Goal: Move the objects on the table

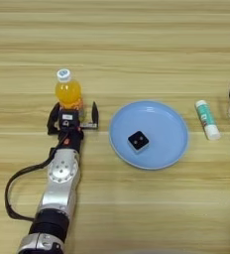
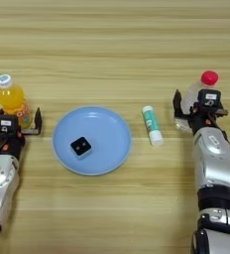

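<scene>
My left arm (image 1: 57, 193) is a silver-grey metal forearm that tapers toward the wrist, with a round flat disc set into its upper face and a black ribbed collar low down near the elbow. A black cable loops out from its side and runs back in by the collar; a thin red wire shows at the wrist. My left gripper (image 1: 73, 115) is black, two slim fingers on a boxy black palm bearing a small white label. My right arm (image 2: 215, 173) matches it: silver shell, round disc, black collar, black cable. My right gripper (image 2: 194, 106) carries the same white label.
</scene>
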`<state>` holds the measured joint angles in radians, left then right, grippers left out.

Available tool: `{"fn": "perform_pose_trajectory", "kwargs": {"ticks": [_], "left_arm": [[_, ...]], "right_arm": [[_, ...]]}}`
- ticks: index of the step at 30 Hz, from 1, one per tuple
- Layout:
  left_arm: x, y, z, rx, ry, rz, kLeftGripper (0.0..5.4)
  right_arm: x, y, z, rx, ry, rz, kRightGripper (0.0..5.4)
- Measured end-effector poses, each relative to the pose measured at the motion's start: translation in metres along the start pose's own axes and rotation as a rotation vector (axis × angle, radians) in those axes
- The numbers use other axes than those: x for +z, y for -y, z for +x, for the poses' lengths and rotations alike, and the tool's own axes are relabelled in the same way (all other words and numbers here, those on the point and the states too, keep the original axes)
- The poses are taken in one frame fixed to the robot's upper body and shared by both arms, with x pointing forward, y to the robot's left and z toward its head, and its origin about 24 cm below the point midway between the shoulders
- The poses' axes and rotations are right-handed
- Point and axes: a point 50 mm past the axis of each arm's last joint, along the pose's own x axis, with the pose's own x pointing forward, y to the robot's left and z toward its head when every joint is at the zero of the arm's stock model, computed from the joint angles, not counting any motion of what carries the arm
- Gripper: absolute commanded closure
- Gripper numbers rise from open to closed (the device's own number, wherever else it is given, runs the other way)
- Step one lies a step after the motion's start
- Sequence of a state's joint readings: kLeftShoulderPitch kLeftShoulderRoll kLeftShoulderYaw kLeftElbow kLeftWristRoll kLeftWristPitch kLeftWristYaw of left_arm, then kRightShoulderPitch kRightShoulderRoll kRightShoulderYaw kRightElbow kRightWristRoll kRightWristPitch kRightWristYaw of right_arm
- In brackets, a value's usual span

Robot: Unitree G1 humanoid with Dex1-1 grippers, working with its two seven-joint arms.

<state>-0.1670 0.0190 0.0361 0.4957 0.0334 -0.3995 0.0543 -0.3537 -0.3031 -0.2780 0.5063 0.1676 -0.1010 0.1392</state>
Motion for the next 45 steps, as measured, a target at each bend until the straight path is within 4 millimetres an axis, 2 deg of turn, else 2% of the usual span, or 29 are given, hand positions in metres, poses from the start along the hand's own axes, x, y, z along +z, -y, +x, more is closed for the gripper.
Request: {"fn": "perform_pose_trajectory", "kwargs": {"ticks": [6,15,20,26,32,45], "left_arm": [[0.001,0.000,0.000,0.000,0.006,0.001,0.00],[0.003,0.001,0.001,0.003,0.013,0.000,0.00],[0.003,0.001,0.001,0.004,0.013,0.000,0.00],[0.004,0.001,0.001,0.004,0.012,0.000,0.00],[0.005,0.001,0.001,0.005,0.014,0.000,0.00],[0.005,0.002,0.000,0.006,0.011,0.000,0.00]], "right_arm": [[0.000,0.001,0.000,-0.002,0.004,0.003,2.07],[0.003,-0.001,-0.002,0.004,0.015,0.001,2.23],[0.024,-0.007,-0.006,0.028,0.096,-0.012,2.23],[0.050,-0.037,-0.019,0.117,0.180,-0.009,2.25],[0.063,-0.066,-0.029,0.211,0.207,0.001,2.25],[0.055,-0.120,-0.040,0.390,0.168,0.006,2.25]]}}
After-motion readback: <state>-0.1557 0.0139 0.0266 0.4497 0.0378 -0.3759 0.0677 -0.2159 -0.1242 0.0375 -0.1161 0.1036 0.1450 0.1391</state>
